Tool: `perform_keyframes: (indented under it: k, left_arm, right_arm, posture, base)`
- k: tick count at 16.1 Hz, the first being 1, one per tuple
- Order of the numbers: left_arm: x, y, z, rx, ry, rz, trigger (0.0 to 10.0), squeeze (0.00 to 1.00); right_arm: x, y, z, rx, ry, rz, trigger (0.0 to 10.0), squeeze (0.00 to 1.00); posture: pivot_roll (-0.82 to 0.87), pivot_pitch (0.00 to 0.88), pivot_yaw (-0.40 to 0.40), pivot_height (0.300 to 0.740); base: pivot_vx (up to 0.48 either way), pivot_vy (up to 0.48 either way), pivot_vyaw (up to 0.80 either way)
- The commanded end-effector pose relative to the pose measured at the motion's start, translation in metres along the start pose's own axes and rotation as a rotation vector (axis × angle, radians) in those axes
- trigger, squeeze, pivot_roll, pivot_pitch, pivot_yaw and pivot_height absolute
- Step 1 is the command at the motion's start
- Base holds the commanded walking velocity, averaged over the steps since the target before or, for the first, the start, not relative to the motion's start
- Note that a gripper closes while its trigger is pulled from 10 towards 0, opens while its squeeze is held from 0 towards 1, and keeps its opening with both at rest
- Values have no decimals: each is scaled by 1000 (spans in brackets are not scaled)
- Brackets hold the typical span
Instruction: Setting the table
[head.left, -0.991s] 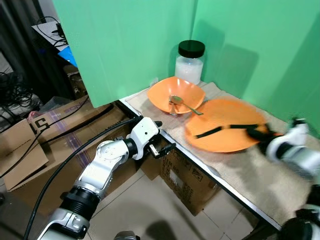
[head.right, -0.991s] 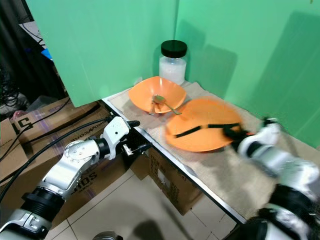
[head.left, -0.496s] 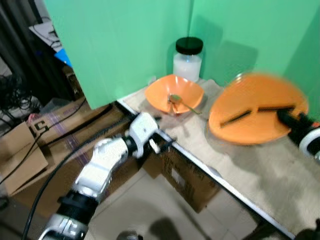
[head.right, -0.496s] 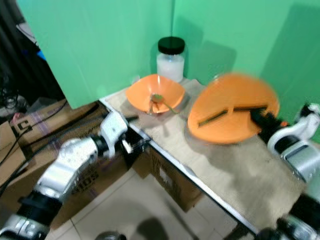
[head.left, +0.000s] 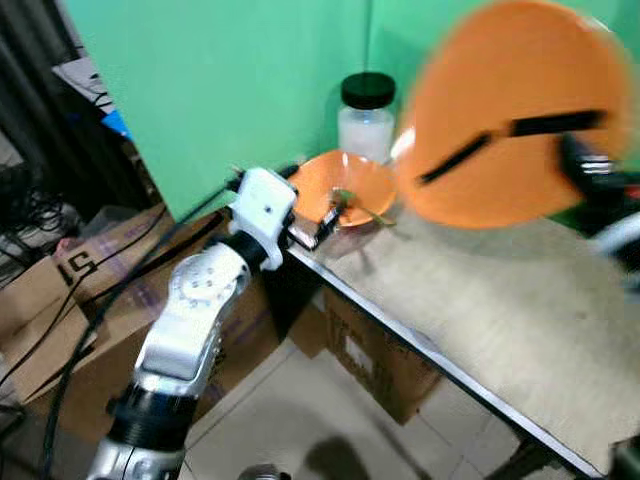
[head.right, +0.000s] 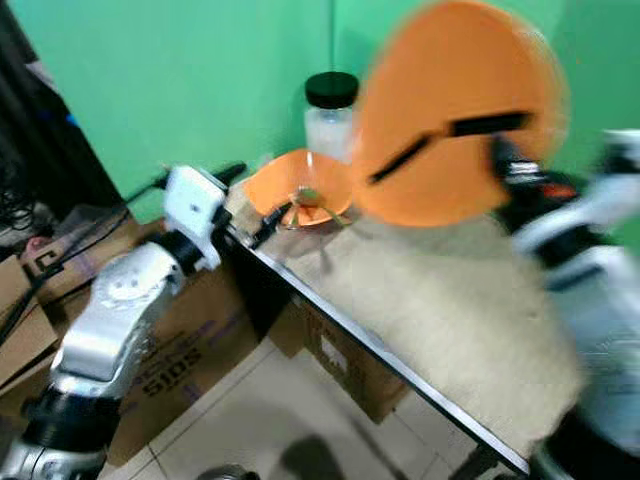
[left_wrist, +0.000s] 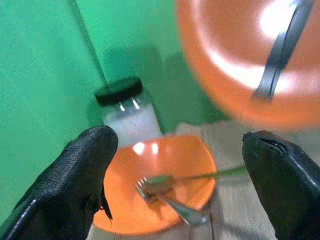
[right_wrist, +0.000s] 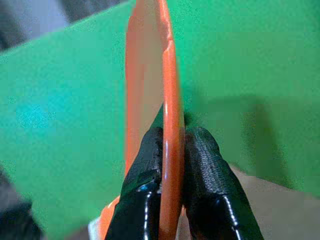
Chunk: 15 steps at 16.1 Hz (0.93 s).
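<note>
Little print can be read. The cardboard box (head.right: 185, 345) on the floor under the table edge carries dark capitals that look like "SIDS", blurred. Another cardboard box (head.left: 75, 265) further to the left bears a large dark mark resembling "S1" or "51"; which one cannot be told.

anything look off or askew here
Yes: the flat orange plate is not on the table; the right hand pinches its rim and holds it up, tilted nearly on edge, above the burlap mat.
</note>
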<state>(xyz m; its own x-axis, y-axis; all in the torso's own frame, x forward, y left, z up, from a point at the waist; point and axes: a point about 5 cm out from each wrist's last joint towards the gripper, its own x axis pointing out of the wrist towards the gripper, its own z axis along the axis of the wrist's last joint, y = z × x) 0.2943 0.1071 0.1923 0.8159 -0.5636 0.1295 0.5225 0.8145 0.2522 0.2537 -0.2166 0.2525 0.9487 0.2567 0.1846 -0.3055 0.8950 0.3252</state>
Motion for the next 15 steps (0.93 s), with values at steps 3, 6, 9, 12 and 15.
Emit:
perform_keyframes:
  k: [3,6,9,12,15]
  left_arm:
    - [-29,10,-6,13,71,165,10000,0]
    - [-30,21,-1,22,64,280,10000,0]
    - [-36,16,8,-38,51,279,10000,0]
    - [-38,19,6,-34,67,298,10000,0]
    - [-38,17,8,-21,78,280,10000,0]
  right_arm:
    - [14,41,-13,-213,-96,-5,10000,0]
    - [16,45,-35,-175,-84,-15,10000,0]
    - [19,43,-40,-214,-113,-55,10000,0]
    - [20,45,-36,-212,-153,-47,10000,0]
    - [21,44,-33,-175,-198,-104,10000,0]
  posture:
    - [98,0,34,740]
    - [131,0,-3,740]
    - [150,0,-7,740]
    - [146,0,0,740]
    - [144,0,0,740]
  base:
    - [0,0,0]
    - [0,0,-533]
    - [0,0,-800]
    - [0,0,-800]
    - [0,0,-800]
